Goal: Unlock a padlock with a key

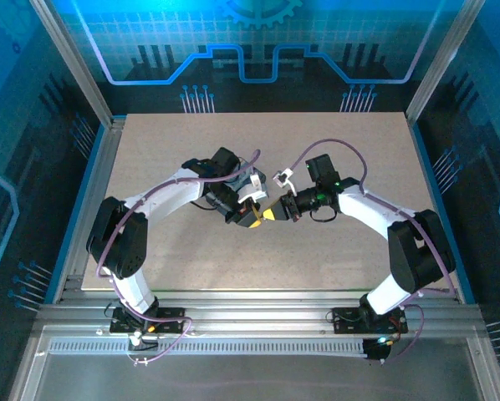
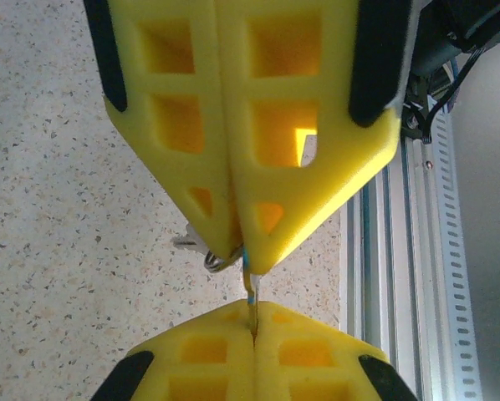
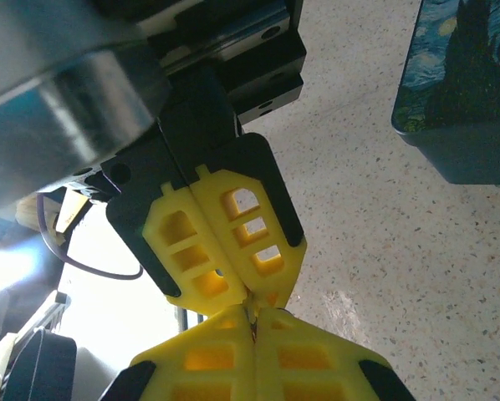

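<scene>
While left tool (image 2: 240, 251) began to open and right tool (image 3: 252, 317) pinched the key (image 2: 250, 288), we judged a handover underway.

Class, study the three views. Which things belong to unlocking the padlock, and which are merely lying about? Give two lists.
Belongs to the job:
- left pincer, shut
- right pincer, shut
- tiny metal parts pinched where the tips meet; too small to tell key from padlock

Lying about:
- swirl-painted tin, standing apart on the table
</scene>
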Controlling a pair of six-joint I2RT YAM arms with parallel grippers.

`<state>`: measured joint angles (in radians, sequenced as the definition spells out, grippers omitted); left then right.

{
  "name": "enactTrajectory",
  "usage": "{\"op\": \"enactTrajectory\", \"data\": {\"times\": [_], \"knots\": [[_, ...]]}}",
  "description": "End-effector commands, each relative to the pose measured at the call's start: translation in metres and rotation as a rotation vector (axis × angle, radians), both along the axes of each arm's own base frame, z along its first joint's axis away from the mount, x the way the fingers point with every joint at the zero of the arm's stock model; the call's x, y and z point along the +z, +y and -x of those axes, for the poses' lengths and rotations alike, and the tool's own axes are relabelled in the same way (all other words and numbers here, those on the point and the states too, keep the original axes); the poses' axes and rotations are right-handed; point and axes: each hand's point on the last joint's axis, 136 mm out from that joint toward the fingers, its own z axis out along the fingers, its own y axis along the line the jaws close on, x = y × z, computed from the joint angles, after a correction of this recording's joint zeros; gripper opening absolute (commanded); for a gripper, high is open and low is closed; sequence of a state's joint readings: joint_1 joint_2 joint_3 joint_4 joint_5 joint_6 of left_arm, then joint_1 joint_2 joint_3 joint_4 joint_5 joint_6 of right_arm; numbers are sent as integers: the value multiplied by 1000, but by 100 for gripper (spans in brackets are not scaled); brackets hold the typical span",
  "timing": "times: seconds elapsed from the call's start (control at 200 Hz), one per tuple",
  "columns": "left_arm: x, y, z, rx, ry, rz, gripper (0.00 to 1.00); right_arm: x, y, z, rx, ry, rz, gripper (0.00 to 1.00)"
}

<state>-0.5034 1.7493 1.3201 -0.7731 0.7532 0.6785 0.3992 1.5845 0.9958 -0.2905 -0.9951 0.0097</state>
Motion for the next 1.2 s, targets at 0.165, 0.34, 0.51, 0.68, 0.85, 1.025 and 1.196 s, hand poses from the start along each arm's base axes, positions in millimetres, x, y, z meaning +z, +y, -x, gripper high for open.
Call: {"op": "enactTrajectory", "data": {"times": [0.165,0.34,0.51,0.68,0.85,1.025,1.196], "knots": [[28,-1,-35,95,-119,113,29,-12,-7,4,-38,115,-2,0],[46,12,-45,166,-186,158,89,-16,-29,-13,-155,145,-10,0],[70,23,-71,307,-270,151,99,-24,-45,-29,-258,233,-25,0],[112,58,-140,686,-453,97,99,-29,-54,-49,-365,327,-1,0],[158,105,-191,1086,-448,166,99,-32,-58,-57,-427,355,20,0],[142,117,-205,1198,-268,95,99,-28,-61,-69,-494,354,47,0],[96,124,-179,1421,9,13,89,-28,-69,-80,-574,385,60,0]]}}
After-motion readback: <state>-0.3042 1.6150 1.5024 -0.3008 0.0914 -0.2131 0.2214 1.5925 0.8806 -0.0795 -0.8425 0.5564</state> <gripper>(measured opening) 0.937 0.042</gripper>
